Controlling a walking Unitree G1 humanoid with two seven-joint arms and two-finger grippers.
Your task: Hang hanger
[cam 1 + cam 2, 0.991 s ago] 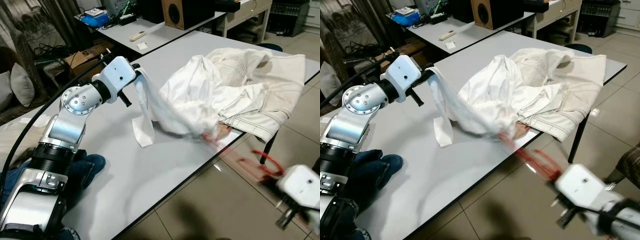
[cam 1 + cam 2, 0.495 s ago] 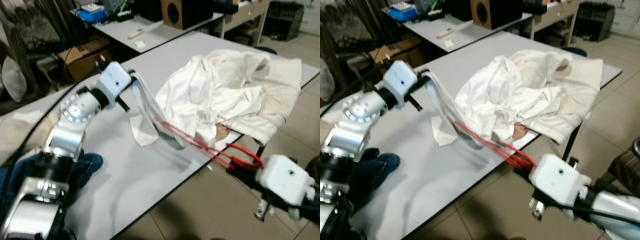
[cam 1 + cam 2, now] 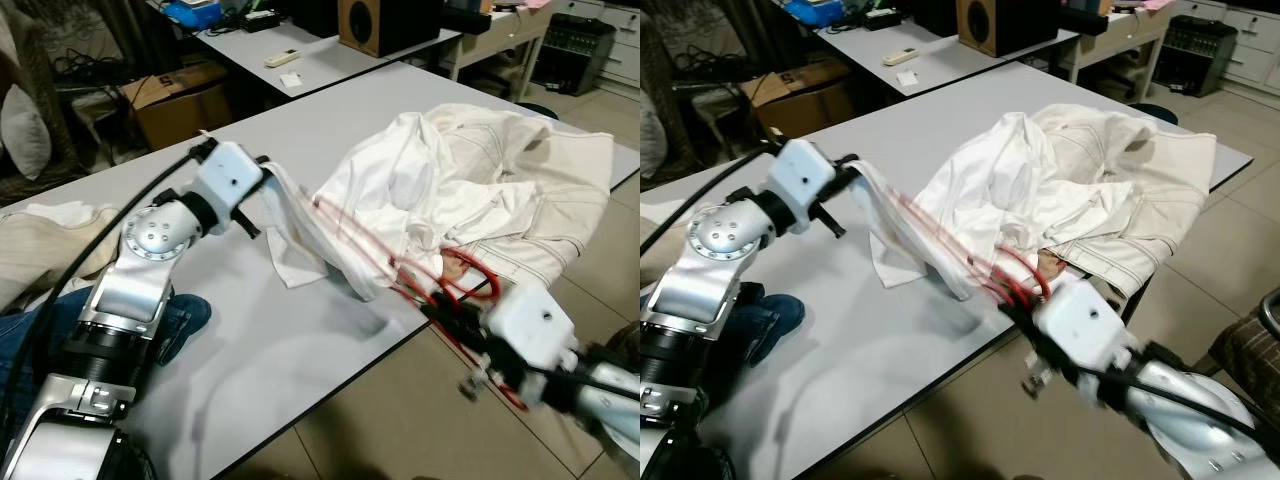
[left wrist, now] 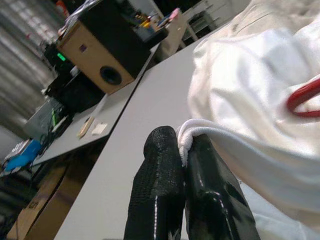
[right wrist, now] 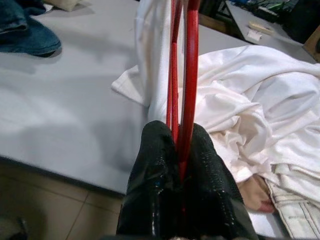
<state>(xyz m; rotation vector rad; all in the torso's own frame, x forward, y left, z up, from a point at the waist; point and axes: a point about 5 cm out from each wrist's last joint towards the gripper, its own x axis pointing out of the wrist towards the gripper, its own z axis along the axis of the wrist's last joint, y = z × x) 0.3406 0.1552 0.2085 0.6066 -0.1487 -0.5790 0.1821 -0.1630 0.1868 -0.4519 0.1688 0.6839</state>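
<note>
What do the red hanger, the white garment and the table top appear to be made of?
Red hanger: thin, smooth and glossy rods, probably plastic or coated wire; the right gripper is clamped on it.
White garment: soft woven cloth, matte and creased; the left gripper pinches a bunched fold.
Table top: smooth pale grey, likely laminate, with a dark edge band and faint sheen.
</note>
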